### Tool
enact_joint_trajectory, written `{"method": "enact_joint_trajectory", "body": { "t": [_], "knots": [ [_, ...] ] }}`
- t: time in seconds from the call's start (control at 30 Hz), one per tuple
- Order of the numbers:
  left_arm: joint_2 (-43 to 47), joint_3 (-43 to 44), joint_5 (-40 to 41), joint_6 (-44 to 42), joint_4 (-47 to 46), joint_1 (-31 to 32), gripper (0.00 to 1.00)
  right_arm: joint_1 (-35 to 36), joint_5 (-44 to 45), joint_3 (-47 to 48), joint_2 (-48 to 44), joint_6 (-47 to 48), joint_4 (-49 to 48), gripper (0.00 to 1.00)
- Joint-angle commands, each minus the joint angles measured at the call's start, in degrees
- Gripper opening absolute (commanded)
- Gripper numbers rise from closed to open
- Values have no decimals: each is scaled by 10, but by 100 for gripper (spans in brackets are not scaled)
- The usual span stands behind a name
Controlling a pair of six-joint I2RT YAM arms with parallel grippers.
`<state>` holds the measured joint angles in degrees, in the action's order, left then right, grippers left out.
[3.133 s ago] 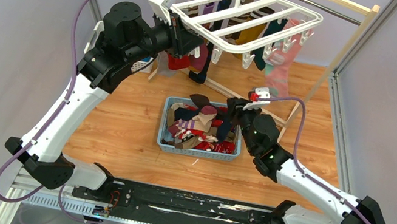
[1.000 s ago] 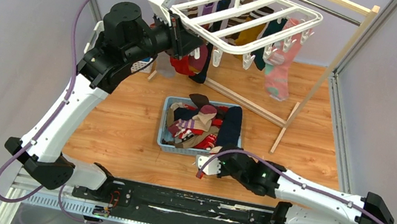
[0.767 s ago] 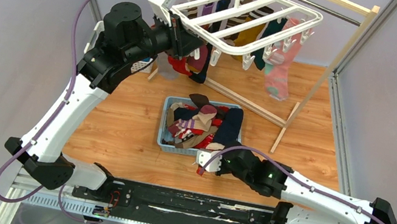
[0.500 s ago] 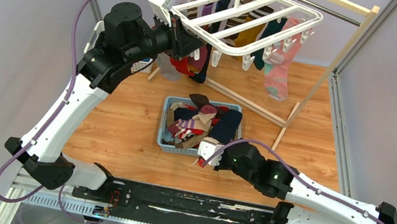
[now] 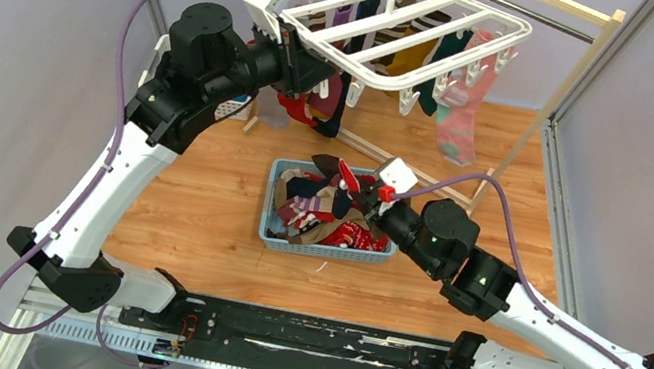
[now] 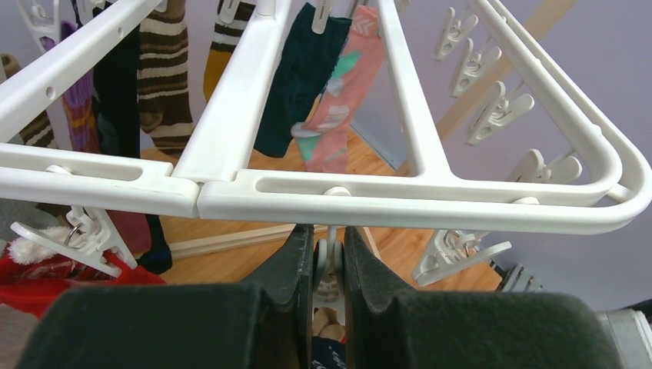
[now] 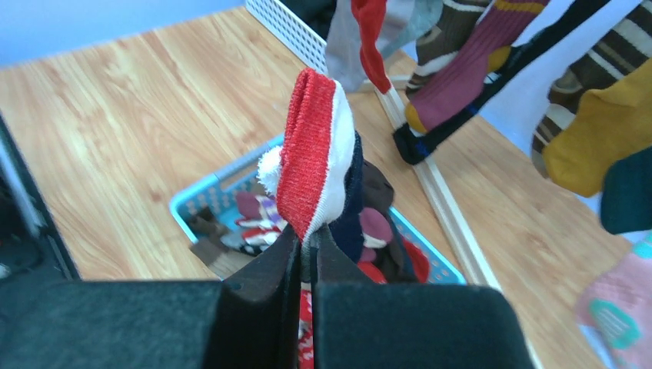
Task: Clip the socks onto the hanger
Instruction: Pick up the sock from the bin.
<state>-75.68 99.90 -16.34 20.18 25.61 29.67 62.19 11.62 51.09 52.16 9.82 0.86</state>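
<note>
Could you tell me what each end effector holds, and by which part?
Right end effector: navy sock, by its red-and-white cuff. Left end effector: a hanger clip.

Your left arm point(image 5: 118, 168) high and far forward, left gripper point(image 6: 329, 250) closed tight; right arm point(image 5: 533, 317) lower, right gripper point(image 7: 307, 242) likewise.

The top camera looks down from high behind both arms, far off, over the wooden table point(image 5: 200, 193), the blue basket point(image 5: 324, 248) and the white hanger point(image 5: 384, 81). The left wrist camera faces along the left gripper point(image 6: 329, 246), very near, just above the hanger's frame. The right wrist camera looks past the right gripper point(image 7: 307, 240) down at the same basket and hung socks point(image 7: 592, 138).
</note>
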Motion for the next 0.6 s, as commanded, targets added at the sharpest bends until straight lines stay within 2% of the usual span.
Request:
{"method": "enact_joint_trajectory", "body": {
  "t": [0.0, 0.2, 0.57],
  "knots": [
    [5, 11, -15, 1, 33, -5, 0, -30, -67, 19, 12, -102, -73, 0],
    [10, 6, -17, -4, 33, -5, 0, -103, -183, 19, 27, -196, -150, 0],
    [8, -9, -22, 5, 21, -5, 0, -107, -117, 6, 85, -276, -305, 0]
  ]
}}
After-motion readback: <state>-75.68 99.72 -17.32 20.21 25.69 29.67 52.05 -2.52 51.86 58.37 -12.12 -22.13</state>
